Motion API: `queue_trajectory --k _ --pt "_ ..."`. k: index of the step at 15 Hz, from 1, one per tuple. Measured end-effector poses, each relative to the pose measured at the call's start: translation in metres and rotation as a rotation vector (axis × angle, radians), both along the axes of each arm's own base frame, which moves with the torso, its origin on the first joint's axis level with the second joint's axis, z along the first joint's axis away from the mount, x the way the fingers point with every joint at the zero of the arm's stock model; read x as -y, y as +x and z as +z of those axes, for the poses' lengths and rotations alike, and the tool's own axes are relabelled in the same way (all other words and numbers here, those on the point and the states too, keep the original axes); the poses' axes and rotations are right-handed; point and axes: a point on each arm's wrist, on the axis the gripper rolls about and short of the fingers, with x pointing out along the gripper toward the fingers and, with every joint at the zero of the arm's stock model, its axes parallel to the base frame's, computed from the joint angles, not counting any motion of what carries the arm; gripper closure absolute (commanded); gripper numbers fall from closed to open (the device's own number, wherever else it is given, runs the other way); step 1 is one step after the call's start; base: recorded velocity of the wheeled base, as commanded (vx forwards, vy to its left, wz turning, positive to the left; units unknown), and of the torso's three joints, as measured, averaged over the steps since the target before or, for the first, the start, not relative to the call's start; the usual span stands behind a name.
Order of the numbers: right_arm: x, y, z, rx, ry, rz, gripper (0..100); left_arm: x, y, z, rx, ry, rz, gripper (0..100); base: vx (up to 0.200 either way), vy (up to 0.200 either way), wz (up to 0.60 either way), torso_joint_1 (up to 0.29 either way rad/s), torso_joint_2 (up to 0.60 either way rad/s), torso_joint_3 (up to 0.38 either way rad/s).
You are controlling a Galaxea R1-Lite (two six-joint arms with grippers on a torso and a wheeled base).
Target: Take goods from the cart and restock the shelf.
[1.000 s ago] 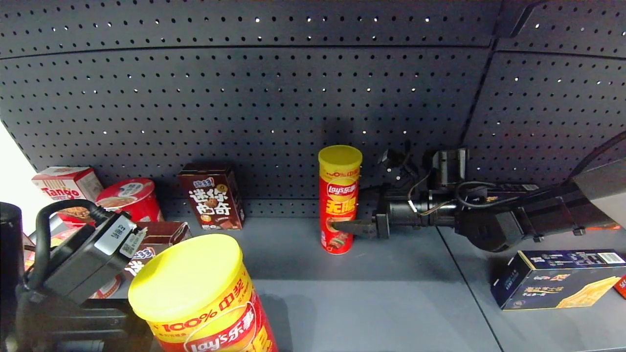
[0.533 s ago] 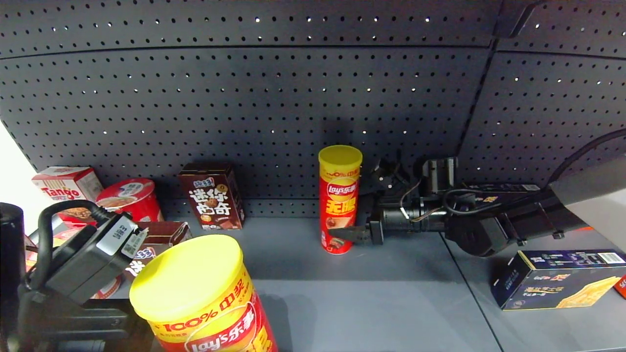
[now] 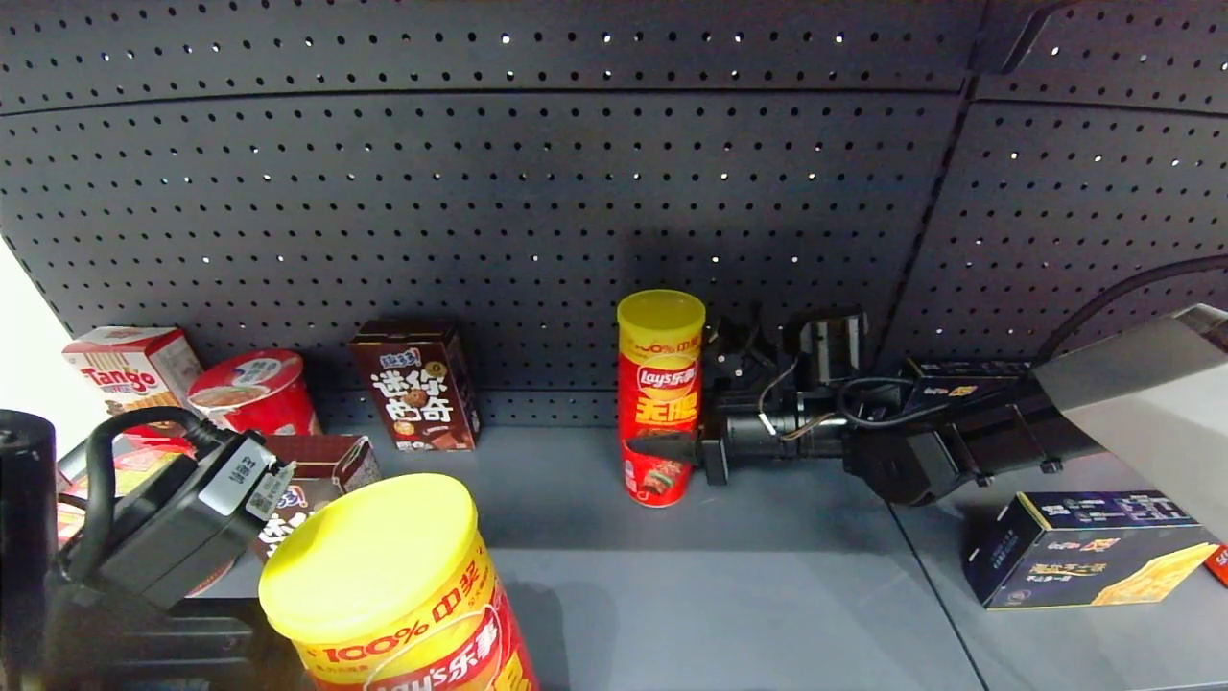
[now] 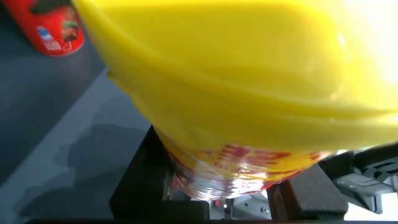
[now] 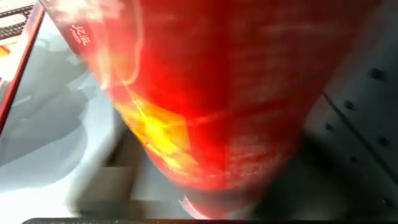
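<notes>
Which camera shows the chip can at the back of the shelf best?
The head view: the chip can stands whole and upright, lid to base, right gripper around its lower half. The right wrist view gives a blurred close-up of its red side; the left wrist view catches its base far off.

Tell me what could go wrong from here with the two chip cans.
1. The right gripper grips the tall far chip can below its middle, so the can may tip over on release.
2. The near chip can, held in the left gripper, could knock over the upright brown box if it swings toward the shelf's left side.
</notes>
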Motion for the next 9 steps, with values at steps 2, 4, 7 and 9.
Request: queue_trajectory --k 2,4,7,9 --pt "0.000 -0.001 0.000 -0.002 -0.001 0.001 100 0.000 -0.001 -0.002 -0.006 0.003 0.000 100 0.000 0.000 0.00 0.000 0.00 0.000" --pt "0.002 -0.006 0.002 -0.005 -0.005 -0.004 100 0.000 -0.001 -0.002 -0.006 0.003 0.000 100 0.000 0.000 0.00 0.000 0.00 0.000" --pt "0.007 -0.017 0.005 -0.014 -0.021 -0.035 100 0.000 -0.001 -0.001 -0.004 0.001 -0.002 100 0.000 0.000 0.00 0.000 0.00 0.000" --pt "0.015 -0.038 0.009 -0.034 -0.039 -0.048 100 0.000 -0.001 0.000 0.001 -0.001 -0.004 100 0.000 0.000 0.00 0.000 0.00 0.000"
